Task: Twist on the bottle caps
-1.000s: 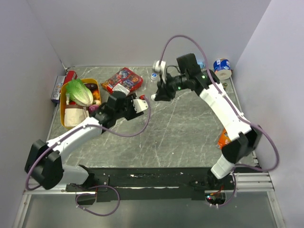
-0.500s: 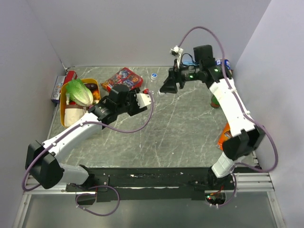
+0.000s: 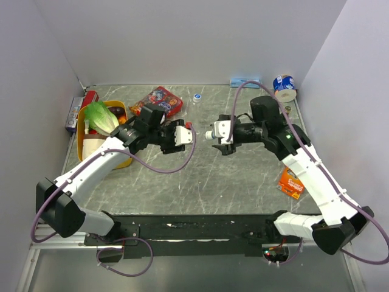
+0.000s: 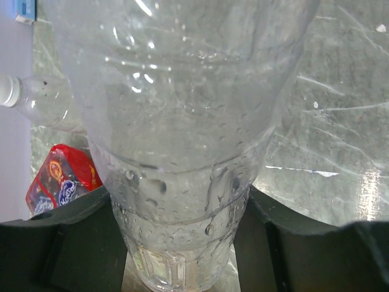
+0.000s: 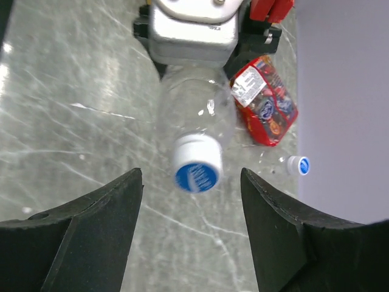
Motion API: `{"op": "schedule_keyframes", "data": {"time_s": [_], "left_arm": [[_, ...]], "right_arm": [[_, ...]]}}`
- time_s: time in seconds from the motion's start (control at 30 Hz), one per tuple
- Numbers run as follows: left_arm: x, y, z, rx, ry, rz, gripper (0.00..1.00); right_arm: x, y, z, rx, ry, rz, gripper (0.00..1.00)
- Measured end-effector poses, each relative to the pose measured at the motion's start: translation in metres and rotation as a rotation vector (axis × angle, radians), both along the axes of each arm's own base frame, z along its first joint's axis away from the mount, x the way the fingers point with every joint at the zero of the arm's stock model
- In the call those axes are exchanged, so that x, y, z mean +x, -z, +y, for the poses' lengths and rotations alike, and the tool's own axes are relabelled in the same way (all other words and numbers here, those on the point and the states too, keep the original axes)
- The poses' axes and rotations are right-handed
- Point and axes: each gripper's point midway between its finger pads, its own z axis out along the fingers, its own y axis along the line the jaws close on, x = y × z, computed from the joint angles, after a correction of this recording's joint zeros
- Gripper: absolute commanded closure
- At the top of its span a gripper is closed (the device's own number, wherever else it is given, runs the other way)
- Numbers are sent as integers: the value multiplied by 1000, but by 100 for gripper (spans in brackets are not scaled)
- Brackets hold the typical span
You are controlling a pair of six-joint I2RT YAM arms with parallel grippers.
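My left gripper (image 3: 181, 134) is shut on a clear plastic bottle (image 4: 182, 121), which fills the left wrist view between the two dark fingers. Seen from the right wrist, this bottle (image 5: 193, 109) points its neck toward me, with a white-sided bottle cap with a blue top (image 5: 196, 166) sitting on it. My right gripper (image 5: 191, 185) stands open just short of that cap, one finger on each side, touching nothing. A second clear bottle (image 3: 196, 98) stands at the back of the table with its own blue-topped cap (image 5: 298, 165) on.
A red snack packet (image 3: 159, 100) lies behind the left gripper. A yellow tray (image 3: 81, 146) with lettuce and other food stands at the left. A blue-and-white tin (image 3: 284, 85) sits at the back right, an orange packet (image 3: 290, 181) near the right arm.
The right gripper has opened, lifted slightly and moved toward the front of the table to face the held bottle's capped end. The left arm shifted slightly with the bottle.
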Motion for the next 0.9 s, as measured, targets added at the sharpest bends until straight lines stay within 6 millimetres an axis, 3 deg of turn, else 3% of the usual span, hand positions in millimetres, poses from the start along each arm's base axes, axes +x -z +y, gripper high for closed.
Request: {"op": "schedule_keyframes", "data": {"time_s": [0.07, 0.2, 0.53, 0.6, 0.83, 0.9], "left_arm": [[-2, 1, -1, 4, 14, -1, 99], [-5, 2, -2, 10, 31, 0, 99], [-7, 2, -5, 6, 33, -2, 99], [-5, 0, -6, 2, 31, -10, 99], [-3, 3, -9, -11, 11, -15, 99], [5, 0, -12, -31, -38, -51, 99]], "right_arm": [[4, 4, 5, -17, -10, -23, 29], [6, 6, 12, -35, -32, -60, 40], [4, 6, 13, -42, -48, -78, 52], [3, 5, 12, -44, -48, -80, 58], [1, 8, 8, -58, -23, -49, 99], [6, 5, 8, -48, 20, 5, 100]]}}
